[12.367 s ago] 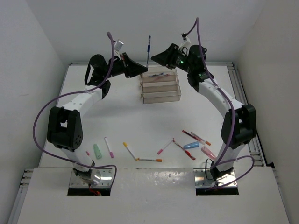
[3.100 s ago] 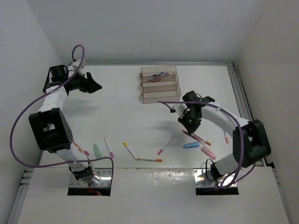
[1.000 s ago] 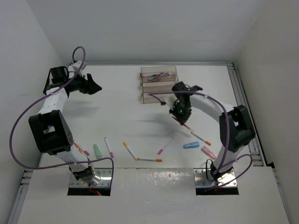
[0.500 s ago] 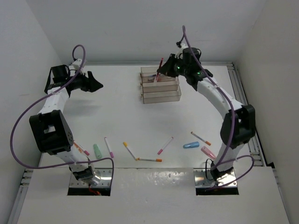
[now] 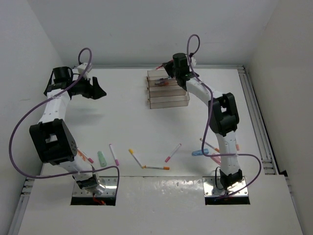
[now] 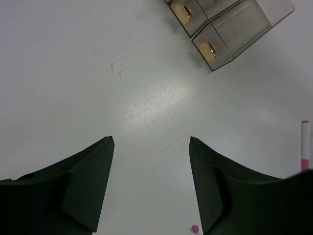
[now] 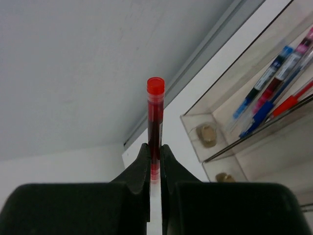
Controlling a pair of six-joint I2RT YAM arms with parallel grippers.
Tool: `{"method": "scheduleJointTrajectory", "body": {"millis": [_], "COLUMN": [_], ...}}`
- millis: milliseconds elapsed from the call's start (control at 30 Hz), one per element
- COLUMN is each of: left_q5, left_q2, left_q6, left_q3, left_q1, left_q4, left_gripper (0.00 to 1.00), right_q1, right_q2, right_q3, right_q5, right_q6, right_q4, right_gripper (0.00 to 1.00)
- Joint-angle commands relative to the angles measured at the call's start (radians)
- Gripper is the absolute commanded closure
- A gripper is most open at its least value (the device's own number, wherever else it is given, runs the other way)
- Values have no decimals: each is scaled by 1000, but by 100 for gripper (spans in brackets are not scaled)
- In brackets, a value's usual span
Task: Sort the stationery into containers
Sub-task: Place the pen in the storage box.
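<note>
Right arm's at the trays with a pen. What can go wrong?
1. Right gripper pinches the red-capped pen with much of it sticking out: it may swing on release.
2. Pen looks angled across the far tray, not along it; it could hang on the rim or fall outside.

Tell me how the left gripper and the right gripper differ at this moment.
The left gripper stands wide open and empty; the right gripper is shut on a red-capped pen. The left gripper hangs over the table, apart from the trays; the right gripper is at the farthest tray. Both are black.
</note>
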Motion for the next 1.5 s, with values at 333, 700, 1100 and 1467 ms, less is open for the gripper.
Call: {"method": "scheduleJointTrajectory", "body": {"millis": [333, 700, 1100, 1467], "left_q5": [-72, -68, 1, -13], "left_q2": [-137, -112, -74, -106], "left_q6": [70, 61, 10, -14], "left_q3": [-40, -22, -54, -155], "left_q1": [4, 2, -10, -61], "left_q4": [-93, -76, 157, 228], "left_gripper": [31, 30, 31, 32], "right_q1": [-48, -48, -135, -511], "right_q2": [171, 144, -296, -556], "right_q3": [107, 105, -153, -333], "right_q5": [133, 39, -738, -507], "right_q6": [168, 168, -840, -1549], "right_q4": [69, 51, 70, -956], "right_gripper": [100, 55, 13, 86]}}
